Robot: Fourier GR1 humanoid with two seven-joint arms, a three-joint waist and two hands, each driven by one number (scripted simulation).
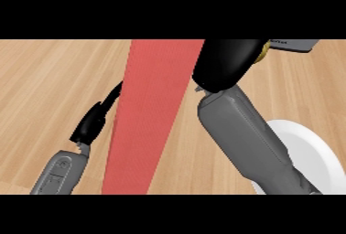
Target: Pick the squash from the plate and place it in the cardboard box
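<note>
My right hand (226, 61) is raised high over the counter near the view's top, its back towards me. Its fingers curl round something yellow, and only a sliver of that squash (262, 54) shows at the hand's right edge. The white plate (307, 151) lies at the lower right, partly hidden by my right forearm, and nothing shows on its visible part. My left hand (94, 119) rests at the lower left with fingers relaxed and holds nothing. No cardboard box can be made out.
A long red strip (152, 123) runs from the top to the bottom of the view in front of the wooden counter (47, 82), between my two arms. A grey corner (294, 44) of some object pokes in at the top right, just beyond my right hand.
</note>
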